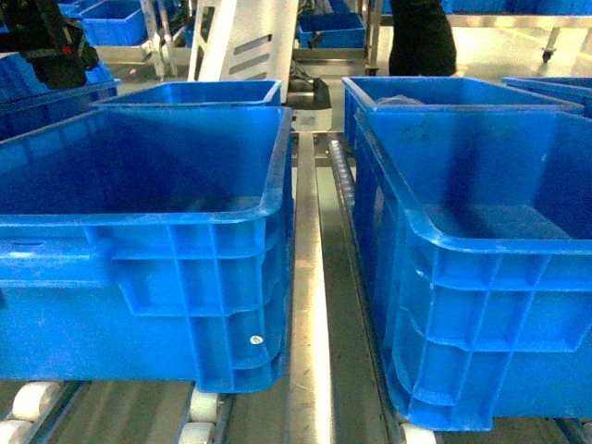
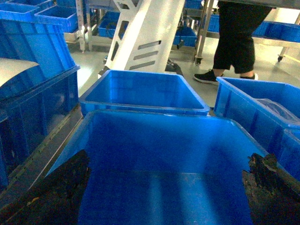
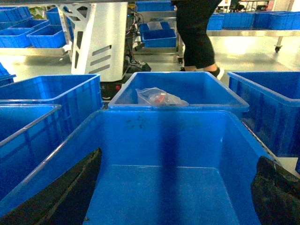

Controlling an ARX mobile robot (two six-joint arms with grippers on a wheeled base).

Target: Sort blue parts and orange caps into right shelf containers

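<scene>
No loose blue parts or orange caps can be made out in any view. Right shelf containers fill the scene: in head view a big blue bin (image 1: 139,250) takes the lower left of the frame and a second big bin (image 1: 481,277) takes the lower right, ribbed walls facing the camera, a metal rail (image 1: 310,277) running up the middle between them. Both sit on white rollers (image 1: 32,402) along the bottom edge. Behind each, another blue bin, the rear left bin (image 1: 190,92) and the rear right bin (image 1: 453,92).

Left wrist view looks down into a bin; left gripper (image 2: 164,206) has its dark fingers (image 2: 56,192) at the lower left and lower right corners, spread wide, nothing between them, only bare bin floor. Right wrist view is the same setup: right gripper (image 3: 173,206), dark fingers (image 3: 276,192) wide apart at the bottom corners, holding nothing, above the bin interior. Just past that bin's far rim, upper middle of the frame, the next bin holds a clear plastic bag (image 3: 159,97) with something reddish inside, too small to tell what.

Background at top: a white machine column (image 3: 96,40), a person in black trousers (image 3: 197,33) standing on the floor, small blue trays on racks (image 3: 33,35) at upper left.
</scene>
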